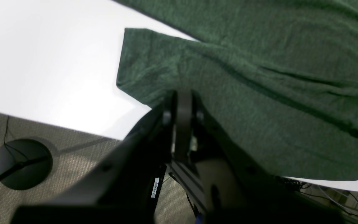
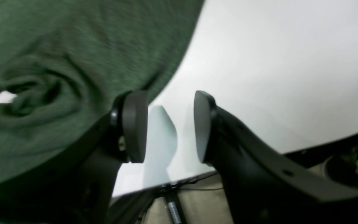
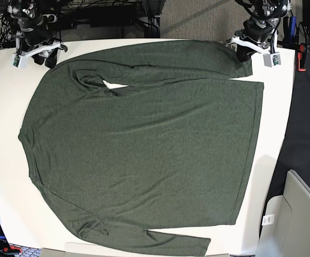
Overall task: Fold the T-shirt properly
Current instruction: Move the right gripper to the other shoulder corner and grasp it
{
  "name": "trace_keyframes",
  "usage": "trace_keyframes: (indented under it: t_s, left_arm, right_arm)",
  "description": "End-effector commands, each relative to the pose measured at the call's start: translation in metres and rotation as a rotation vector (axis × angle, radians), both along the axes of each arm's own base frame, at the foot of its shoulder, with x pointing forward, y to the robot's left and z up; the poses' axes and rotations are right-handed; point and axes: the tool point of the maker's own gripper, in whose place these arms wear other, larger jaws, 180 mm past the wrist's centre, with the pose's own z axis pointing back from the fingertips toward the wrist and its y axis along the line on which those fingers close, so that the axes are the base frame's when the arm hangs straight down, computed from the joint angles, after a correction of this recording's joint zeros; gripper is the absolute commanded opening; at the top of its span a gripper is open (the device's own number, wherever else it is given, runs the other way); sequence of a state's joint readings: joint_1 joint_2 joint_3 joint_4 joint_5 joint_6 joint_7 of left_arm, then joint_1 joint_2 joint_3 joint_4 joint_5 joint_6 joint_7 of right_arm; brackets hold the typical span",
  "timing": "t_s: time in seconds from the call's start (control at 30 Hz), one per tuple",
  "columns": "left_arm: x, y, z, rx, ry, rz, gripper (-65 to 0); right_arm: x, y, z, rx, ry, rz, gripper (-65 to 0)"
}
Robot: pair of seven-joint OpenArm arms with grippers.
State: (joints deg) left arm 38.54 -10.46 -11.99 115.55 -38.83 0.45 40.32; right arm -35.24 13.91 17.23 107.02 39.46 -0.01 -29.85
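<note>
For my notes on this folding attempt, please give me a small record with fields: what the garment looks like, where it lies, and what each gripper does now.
garment: T-shirt, dark green, long sleeves, plain
position: spread flat on the white table
upper sleeve: laid across the top edge
left gripper: shut on the sleeve's cuff end
right gripper: open, beside the cloth edge, nothing between its pads
folding: body not yet folded

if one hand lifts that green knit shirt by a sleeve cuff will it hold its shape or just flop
Probably flop: the dark olive-green knit long-sleeved shirt lies limp on the white table, with soft wrinkles near the folded sleeve. It likely drapes and stretches from whichever point is pinched. Its spread is large, so a one-point lift would probably drag the rest across the table rather than raise it cleanly.
</note>
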Motion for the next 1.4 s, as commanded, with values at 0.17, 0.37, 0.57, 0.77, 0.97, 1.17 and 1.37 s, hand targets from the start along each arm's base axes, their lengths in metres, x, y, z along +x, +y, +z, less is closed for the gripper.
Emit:
trace_keyframes:
  t_s: [0.17,0.37,0.57,0.77,0.97,1.17,1.37]
  left_arm:
    - [0.005,-0.002,0.009,0.004,-0.035,-0.009,-65.0]
    - [0.005,-0.002,0.009,0.004,-0.035,-0.009,-65.0]
    - [0.004,-0.002,0.008,0.003,-0.032,-0.008,-65.0]
    - [0.003,-0.002,0.007,0.003,-0.03,-0.007,-65.0]
    - [0.003,-0.002,0.007,0.003,-0.03,-0.007,-65.0]
    - [0.004,0.0,0.009,0.006,-0.034,-0.005,-65.0]
    - [-0.002,0.002,0.007,0.01,-0.021,-0.002,-65.0]
  right_arm:
    - [0.008,-0.001,-0.004,0.079,-0.03,-0.05,-40.2]
    - [0.015,0.001,-0.018,0.142,-0.024,-0.092,-40.2]
    - [0.026,0.0,-0.019,0.166,-0.042,-0.107,-40.2]
    - [0.039,0.005,-0.024,0.198,-0.049,-0.121,-40.3]
    - [0.035,0.013,-0.03,0.231,-0.007,-0.117,-56.5]
    - [0.02,0.01,-0.028,0.224,0.006,-0.125,-64.8]
    - [0.001,-0.011,-0.004,0.205,-0.033,-0.148,-64.8]
